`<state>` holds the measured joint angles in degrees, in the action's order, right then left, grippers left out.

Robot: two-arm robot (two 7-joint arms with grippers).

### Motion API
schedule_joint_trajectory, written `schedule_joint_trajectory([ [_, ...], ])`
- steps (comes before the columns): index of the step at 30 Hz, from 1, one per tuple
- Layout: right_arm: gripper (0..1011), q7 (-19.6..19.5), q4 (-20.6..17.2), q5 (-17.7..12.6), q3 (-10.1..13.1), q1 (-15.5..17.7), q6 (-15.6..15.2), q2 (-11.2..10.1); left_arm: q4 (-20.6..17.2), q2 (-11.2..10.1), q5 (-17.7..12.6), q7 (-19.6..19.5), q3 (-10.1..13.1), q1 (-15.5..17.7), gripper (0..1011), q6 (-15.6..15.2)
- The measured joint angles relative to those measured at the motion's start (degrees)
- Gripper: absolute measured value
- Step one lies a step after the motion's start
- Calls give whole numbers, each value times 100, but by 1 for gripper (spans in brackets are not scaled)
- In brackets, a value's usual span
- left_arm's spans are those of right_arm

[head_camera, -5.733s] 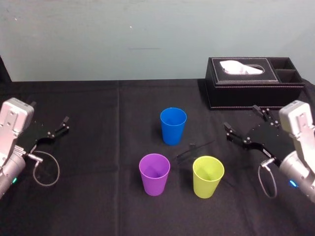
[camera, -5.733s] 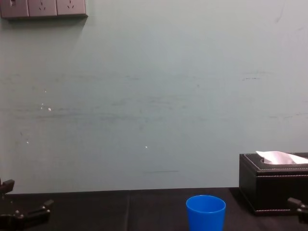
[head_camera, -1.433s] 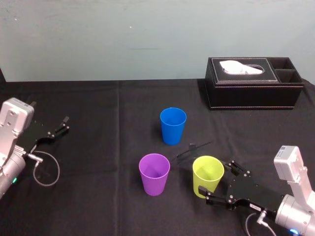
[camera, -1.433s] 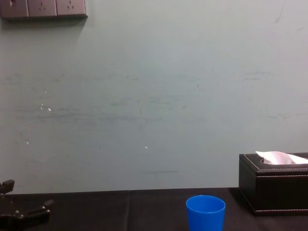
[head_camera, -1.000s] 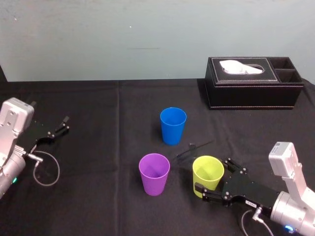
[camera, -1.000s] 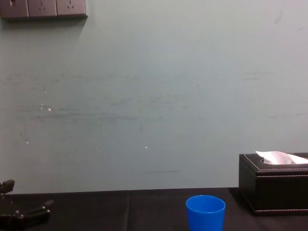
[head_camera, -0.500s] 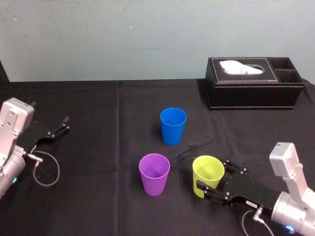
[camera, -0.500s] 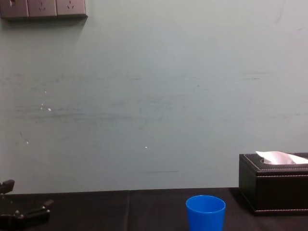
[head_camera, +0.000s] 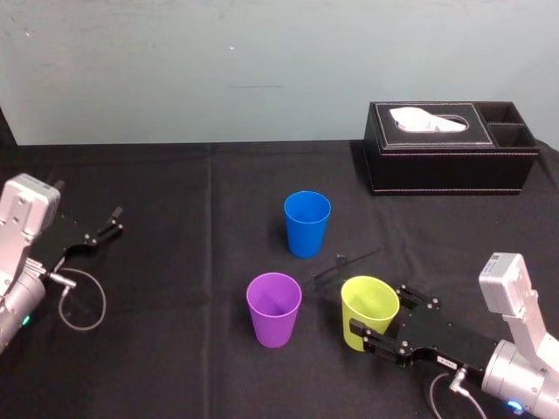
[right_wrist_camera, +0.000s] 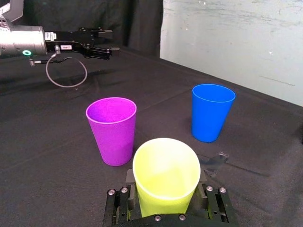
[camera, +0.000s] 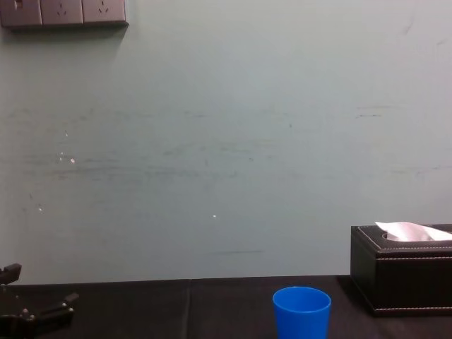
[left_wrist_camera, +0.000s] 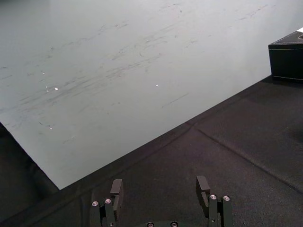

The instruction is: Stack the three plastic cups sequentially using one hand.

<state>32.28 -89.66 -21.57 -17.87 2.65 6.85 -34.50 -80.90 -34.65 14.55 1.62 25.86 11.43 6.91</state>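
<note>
Yellow-green cup (head_camera: 369,310) beside purple cup (head_camera: 274,308): light, thin, crushable. My right fingers (head_camera: 374,336) grip its wall; left fingers (left_wrist_camera: 116,187) parked open.

Boxy silver-grey wrist housings (head_camera: 511,288); flat black left pincer (head_camera: 106,223) and right pincer (head_camera: 377,311), dotted with small silver screws (right_wrist_camera: 209,188); thin grey cable loop (head_camera: 83,301) under each wrist; tiny teal light (head_camera: 26,319).

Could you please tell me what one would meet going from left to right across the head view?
left gripper → purple cup → blue cup → yellow-green cup, held in the right gripper → black tissue box
</note>
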Motion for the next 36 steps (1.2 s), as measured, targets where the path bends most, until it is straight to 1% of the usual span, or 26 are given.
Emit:
schedule_joint_trajectory([
  [9, 733, -11, -20, 1, 4, 11, 1, -3, 0, 0, 0, 0, 0, 0, 1010, 0],
  [14, 733, -163, -341, 47, 86, 162, -22, -72, 0, 0, 0, 0, 0, 0, 1010, 0],
  [16, 733, -238, -513, 67, 148, 236, -82, -120, 0, 0, 0, 0, 0, 0, 1010, 0],
  [17, 732, -298, -638, 84, 185, 276, -162, -155, 0, 0, 0, 0, 0, 0, 1010, 0],
  [18, 733, -298, -638, 84, 185, 276, -162, -155, 0, 0, 0, 0, 0, 0, 1010, 0],
  [19, 733, -355, -788, 96, 230, 320, -252, -197, 0, 0, 0, 0, 0, 0, 1010, 0],
  [24, 733, -469, -1223, 90, 377, 403, -544, -307, 0, 0, 0, 0, 0, 0, 1010, 0],
  [25, 733, -469, -1223, 90, 377, 403, -544, -307, 0, 0, 0, 0, 0, 0, 1010, 0],
  [28, 732, -496, -1444, 39, 441, 382, -713, -342, 0, 0, 0, 0, 0, 0, 1010, 0],
  [31, 732, -502, -1557, -9, 465, 326, -818, -351, 0, 0, 0, 0, 0, 0, 1010, 0],
  [36, 733, -523, -1655, -58, 471, 223, -927, -337, 0, 0, 0, 0, 0, 0, 1010, 0],
])
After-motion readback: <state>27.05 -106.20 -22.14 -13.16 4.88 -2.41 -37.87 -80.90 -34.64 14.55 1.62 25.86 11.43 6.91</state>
